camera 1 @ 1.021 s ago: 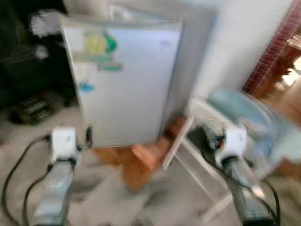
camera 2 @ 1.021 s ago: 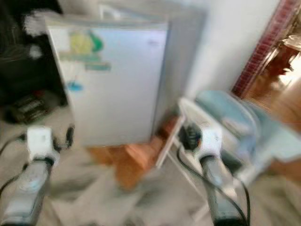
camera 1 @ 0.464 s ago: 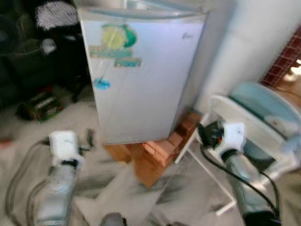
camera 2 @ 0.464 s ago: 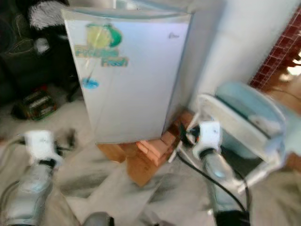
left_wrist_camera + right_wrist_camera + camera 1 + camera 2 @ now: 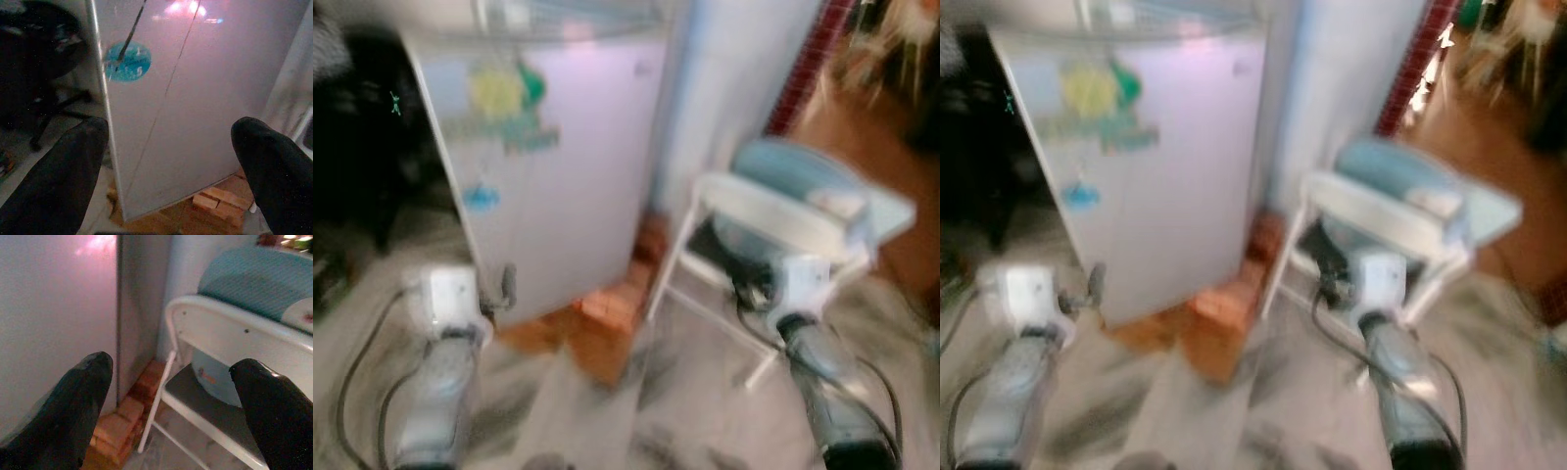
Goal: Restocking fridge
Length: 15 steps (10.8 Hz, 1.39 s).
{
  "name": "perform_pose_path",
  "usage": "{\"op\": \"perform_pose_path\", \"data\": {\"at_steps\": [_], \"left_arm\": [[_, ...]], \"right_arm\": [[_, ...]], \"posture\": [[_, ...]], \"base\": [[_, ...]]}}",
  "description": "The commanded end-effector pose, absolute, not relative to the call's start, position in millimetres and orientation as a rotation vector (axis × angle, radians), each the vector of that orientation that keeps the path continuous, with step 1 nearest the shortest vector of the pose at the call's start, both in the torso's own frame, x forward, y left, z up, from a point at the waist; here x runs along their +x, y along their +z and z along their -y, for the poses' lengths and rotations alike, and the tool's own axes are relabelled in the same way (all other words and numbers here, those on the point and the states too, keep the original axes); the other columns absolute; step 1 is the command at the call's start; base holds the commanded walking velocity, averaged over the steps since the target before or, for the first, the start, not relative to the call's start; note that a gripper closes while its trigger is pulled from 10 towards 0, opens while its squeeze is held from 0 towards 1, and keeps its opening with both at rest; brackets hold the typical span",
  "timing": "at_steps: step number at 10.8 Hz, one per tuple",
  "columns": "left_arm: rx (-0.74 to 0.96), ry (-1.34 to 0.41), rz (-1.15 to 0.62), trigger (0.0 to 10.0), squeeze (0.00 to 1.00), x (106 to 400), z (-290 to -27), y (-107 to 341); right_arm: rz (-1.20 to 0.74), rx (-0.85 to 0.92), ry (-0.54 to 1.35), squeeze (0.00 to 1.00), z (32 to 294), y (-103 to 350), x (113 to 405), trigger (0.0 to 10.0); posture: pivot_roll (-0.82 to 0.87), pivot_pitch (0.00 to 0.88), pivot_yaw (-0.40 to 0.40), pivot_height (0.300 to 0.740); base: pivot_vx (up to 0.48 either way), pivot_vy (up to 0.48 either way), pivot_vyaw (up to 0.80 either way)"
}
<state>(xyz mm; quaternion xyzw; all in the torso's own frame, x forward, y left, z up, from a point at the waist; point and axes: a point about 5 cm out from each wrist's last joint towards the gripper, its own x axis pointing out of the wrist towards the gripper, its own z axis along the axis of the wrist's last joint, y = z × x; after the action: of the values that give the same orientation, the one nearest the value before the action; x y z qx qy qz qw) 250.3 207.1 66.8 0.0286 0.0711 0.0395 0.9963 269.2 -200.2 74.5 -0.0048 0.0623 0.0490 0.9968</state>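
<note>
The small white fridge [image 5: 558, 166] stands tall in the upper left of the frame, door shut and facing me, on bricks [image 5: 607, 313], while my left gripper [image 5: 166, 171] and right gripper [image 5: 171, 411] hang before it, fingers spread wide, holding nothing.

My arms [image 5: 435, 406] were silver tubes with white wrist blocks [image 5: 445, 294], black cables [image 5: 357, 352] looping beside them, and rounded black fingers [image 5: 73, 171].
</note>
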Motion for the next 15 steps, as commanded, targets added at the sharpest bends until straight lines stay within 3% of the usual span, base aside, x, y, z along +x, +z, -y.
{"op": "perform_pose_path", "data": {"at_steps": [1, 10, 15], "left_arm": [[0.08, 0.098, -0.133, 10.0, 0.0, 248.8, -216.4, 69.7], [0.112, 0.07, -0.112, 10.0, 0.0, 250.0, -213.7, 72.2], [0.088, 0.055, -0.122, 10.0, 0.0, 248.9, -210.2, 70.5]], "right_arm": [[-0.102, -0.007, 0.119, 0.0, 193.0, 80.3, 273.8, 10.0], [-0.082, 0.005, 0.123, 0.0, 186.8, 86.7, 285.7, 10.0], [-0.072, 0.006, 0.13, 0.0, 184.4, 88.7, 289.6, 10.0]], "posture": [[0.12, 0.0, -0.061, 0.74], [0.12, 0.0, -0.062, 0.74], [0.12, 0.0, -0.063, 0.74]], "base": [[0.0, 0.469, 0.0], [0.0, 0.459, 0.0], [0.428, 0.109, 0.0]]}}
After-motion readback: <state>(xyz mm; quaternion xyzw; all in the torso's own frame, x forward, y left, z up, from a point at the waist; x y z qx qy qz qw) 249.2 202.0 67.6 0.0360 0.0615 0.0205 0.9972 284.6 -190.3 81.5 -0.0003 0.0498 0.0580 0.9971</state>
